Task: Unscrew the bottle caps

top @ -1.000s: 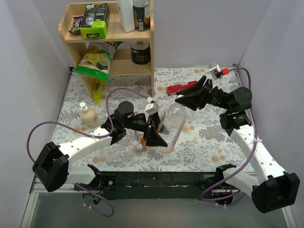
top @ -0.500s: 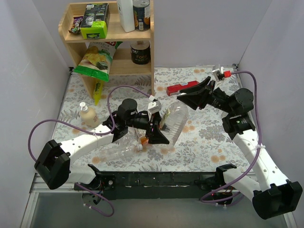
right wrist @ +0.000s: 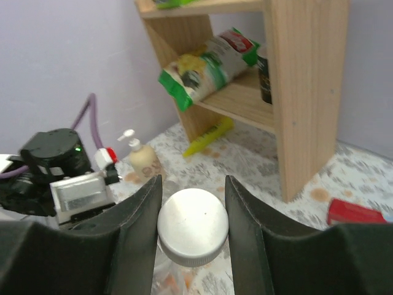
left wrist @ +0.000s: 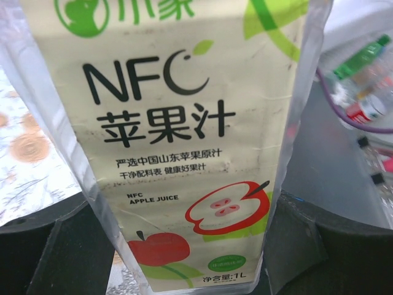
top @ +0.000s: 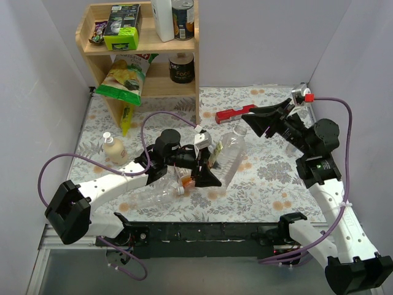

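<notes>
A clear bottle [top: 226,158] with an apple-juice label [left wrist: 184,123] is tilted over the mat, its top toward the back right. My left gripper [top: 206,172] [left wrist: 184,261] is shut on its body, a black finger [left wrist: 49,252] on each side. A white bottle cap [right wrist: 193,226] [top: 241,130] is off the bottle's top. My right gripper [right wrist: 193,215] [top: 248,123] is shut on it, both fingers against its rim. A second clear bottle [top: 153,198] lies on the mat under the left arm, with something orange [top: 185,182] at its right end.
A wooden shelf [top: 144,43] stands at the back left with a chips bag [top: 126,77], a dark tin [top: 181,67] and a green box [top: 123,24]. A pump bottle [top: 113,147] stands at the left. A red object [top: 236,114] lies behind the right gripper. Walls close both sides.
The right arm has swung right and back, its gripper now clear of the bottle's top. The left gripper and the bottle have shifted right, and the bottle stands more upright.
</notes>
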Controlling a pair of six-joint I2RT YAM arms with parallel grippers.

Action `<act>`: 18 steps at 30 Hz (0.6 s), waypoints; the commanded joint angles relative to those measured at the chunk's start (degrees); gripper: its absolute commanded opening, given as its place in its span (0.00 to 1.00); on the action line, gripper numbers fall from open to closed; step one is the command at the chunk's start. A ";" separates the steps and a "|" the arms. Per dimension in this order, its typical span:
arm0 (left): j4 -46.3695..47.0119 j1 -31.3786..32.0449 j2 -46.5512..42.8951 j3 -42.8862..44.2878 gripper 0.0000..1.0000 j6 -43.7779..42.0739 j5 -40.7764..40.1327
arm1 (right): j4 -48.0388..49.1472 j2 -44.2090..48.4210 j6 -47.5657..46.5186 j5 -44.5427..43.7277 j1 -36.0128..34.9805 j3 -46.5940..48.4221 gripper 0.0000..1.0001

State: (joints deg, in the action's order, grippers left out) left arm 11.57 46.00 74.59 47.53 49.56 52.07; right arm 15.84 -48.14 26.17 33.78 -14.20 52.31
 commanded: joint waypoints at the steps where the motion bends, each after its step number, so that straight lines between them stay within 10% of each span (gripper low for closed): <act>1: -1.55 -0.47 -2.77 1.95 0.19 -1.40 -12.33 | -14.58 -0.64 -5.86 -13.86 0.40 6.55 0.01; 7: -0.59 -5.39 -5.50 0.55 0.20 1.85 -25.69 | -30.32 -2.04 -13.77 -32.69 0.31 9.56 0.01; 18: -3.40 -5.83 -8.05 0.64 0.24 -2.36 -37.13 | -16.90 -16.36 -9.65 -38.69 0.31 -8.01 0.01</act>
State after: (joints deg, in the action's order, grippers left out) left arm 8.78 39.99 67.99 47.53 48.90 18.50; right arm -7.22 -58.54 15.94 0.19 -13.93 47.92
